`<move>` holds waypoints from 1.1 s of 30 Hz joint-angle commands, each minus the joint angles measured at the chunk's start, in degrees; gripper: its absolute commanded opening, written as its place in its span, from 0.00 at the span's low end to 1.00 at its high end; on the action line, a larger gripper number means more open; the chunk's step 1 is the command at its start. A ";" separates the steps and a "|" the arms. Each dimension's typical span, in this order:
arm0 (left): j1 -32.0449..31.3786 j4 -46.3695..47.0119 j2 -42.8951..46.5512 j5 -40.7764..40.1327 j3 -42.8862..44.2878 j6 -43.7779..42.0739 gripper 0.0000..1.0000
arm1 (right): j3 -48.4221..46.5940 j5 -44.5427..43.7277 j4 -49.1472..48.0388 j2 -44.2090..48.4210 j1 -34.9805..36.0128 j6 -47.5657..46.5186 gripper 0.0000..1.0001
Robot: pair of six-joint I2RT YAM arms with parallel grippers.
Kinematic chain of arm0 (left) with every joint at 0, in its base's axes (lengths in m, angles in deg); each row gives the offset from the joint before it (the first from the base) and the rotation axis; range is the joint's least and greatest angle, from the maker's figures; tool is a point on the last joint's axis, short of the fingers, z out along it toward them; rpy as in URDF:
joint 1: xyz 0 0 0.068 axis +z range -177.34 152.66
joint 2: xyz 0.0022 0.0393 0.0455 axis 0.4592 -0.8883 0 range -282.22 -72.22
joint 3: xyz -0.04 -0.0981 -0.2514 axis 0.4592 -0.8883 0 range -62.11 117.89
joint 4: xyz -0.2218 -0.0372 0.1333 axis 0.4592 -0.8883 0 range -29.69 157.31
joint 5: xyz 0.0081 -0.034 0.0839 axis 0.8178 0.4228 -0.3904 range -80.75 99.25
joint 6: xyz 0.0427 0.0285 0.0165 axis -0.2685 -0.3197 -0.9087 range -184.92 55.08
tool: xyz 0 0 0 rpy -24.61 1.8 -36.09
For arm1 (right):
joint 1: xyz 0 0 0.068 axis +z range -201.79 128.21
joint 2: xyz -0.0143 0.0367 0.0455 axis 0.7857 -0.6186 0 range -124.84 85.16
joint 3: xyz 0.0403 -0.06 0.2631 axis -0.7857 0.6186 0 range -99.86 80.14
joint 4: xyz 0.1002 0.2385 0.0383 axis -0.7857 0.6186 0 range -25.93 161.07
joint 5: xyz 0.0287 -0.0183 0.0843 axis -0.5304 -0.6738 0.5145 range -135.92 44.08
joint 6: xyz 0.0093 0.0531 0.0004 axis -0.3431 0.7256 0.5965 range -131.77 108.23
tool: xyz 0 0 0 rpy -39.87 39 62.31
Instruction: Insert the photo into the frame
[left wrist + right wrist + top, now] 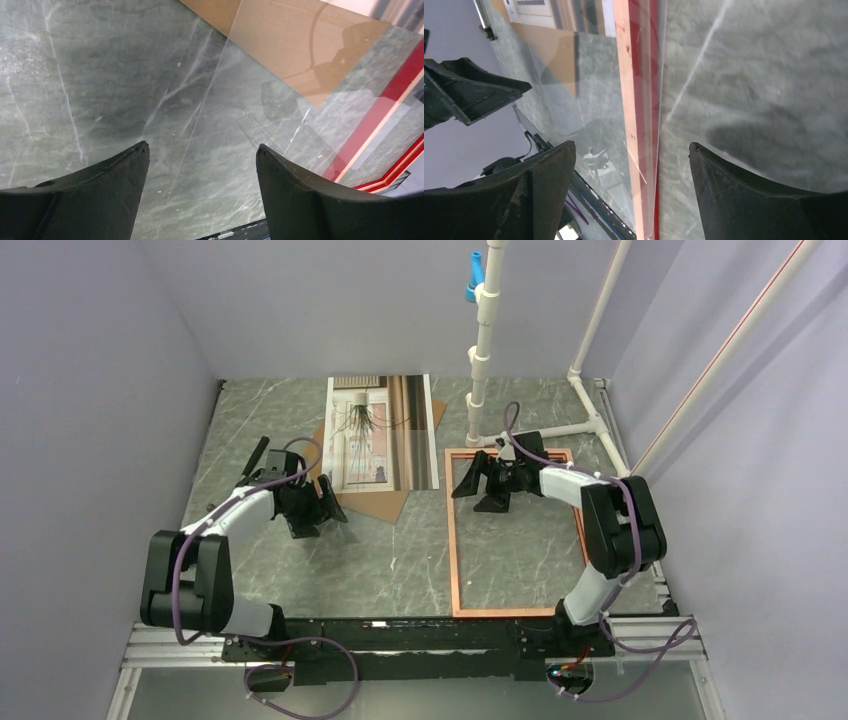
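Note:
The photo, a print of a spiky plant at a window, lies face up at the back of the table, partly on a brown backing board. To its right the frame lies flat, copper-orange edge up, its red side showing in the right wrist view. My right gripper hangs open over the frame's far left corner, its fingers either side of the left rail. The left gripper is open over a clear sheet's left edge, in front and left of the board, holding nothing.
A clear sheet lies on the table between the two grippers, its edge along the frame's left rail. A white pipe stand rises behind the frame. Walls close in the left, back and right sides.

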 commanded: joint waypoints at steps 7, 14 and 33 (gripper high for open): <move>0.24 5.72 -3.13 3.22 -0.80 -1.96 0.79 | -4.52 9.39 -16.96 -8.19 -0.01 7.18 0.72; 0.24 7.17 -4.13 4.38 -2.47 -2.16 0.77 | 0.87 14.32 -28.69 -6.12 -0.06 15.10 0.62; 0.24 8.16 -4.52 5.21 -4.09 -2.59 0.75 | 4.90 14.58 -44.05 -9.03 5.05 25.64 0.46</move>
